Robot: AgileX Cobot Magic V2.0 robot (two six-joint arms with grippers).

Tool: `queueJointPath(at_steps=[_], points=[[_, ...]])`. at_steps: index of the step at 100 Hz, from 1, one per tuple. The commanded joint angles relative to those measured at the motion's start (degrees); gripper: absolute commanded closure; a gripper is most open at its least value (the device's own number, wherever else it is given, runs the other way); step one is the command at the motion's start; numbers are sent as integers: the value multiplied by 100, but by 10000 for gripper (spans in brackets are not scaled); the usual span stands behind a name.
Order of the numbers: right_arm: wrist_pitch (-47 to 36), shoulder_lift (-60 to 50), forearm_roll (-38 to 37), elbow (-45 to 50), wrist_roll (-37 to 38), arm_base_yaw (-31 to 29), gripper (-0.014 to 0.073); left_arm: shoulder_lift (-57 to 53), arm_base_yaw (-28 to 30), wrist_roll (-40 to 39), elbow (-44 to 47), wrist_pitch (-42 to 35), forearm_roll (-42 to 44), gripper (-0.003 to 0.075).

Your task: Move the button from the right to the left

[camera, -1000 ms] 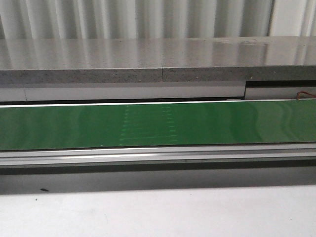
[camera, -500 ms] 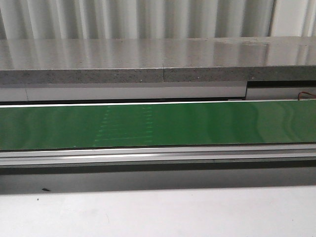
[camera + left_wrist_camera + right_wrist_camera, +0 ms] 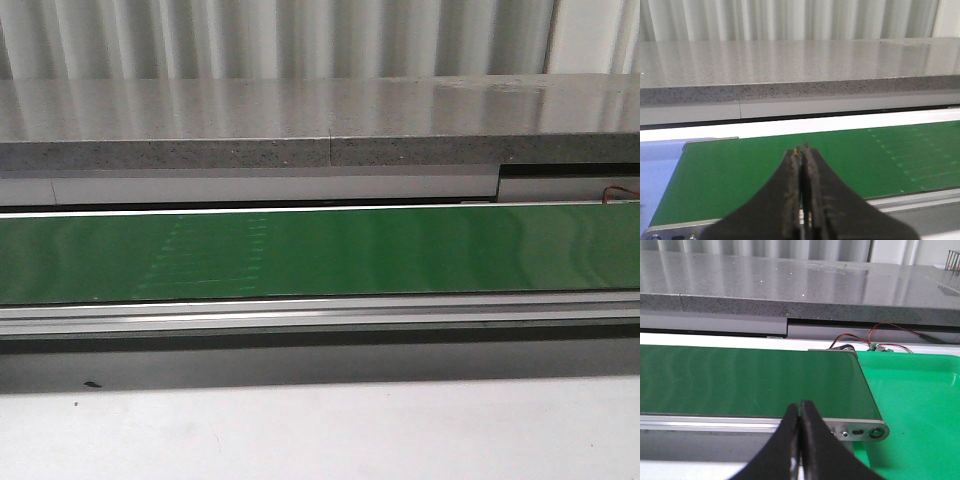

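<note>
The button is not in any view. A long green conveyor belt [image 3: 400, 252] runs across the front view, bare of objects; a faint stitched seam [image 3: 210, 255] shows on it left of centre. My left gripper [image 3: 802, 149] is shut and empty, its tips over the belt's near edge close to the belt's left end [image 3: 687, 150]. My right gripper [image 3: 800, 405] is shut and empty, its tips over the belt's near rail close to the belt's right end [image 3: 865, 405]. Neither gripper shows in the front view.
A grey stone ledge [image 3: 300, 120] runs behind the belt. An aluminium rail [image 3: 300, 315] borders the belt's near side, with white table [image 3: 320, 430] in front. A green tray [image 3: 920, 410] lies past the belt's right end, with red and black wires [image 3: 865, 340] behind it.
The faint seam on the belt has travelled left across the front view, from centre to left of centre. My right gripper has come down a little. Nothing else has moved.
</note>
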Motion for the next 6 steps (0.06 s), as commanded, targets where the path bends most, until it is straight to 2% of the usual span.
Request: queueJointPath(at_steps=[1,6], points=[[-438,-116,-35,-112,6,-28,661,-175,-20,-40,226,-445,-61,741],[-438,-116,-35,-112,6,-28,661,-175,-20,-40,226,-445,-61,741]])
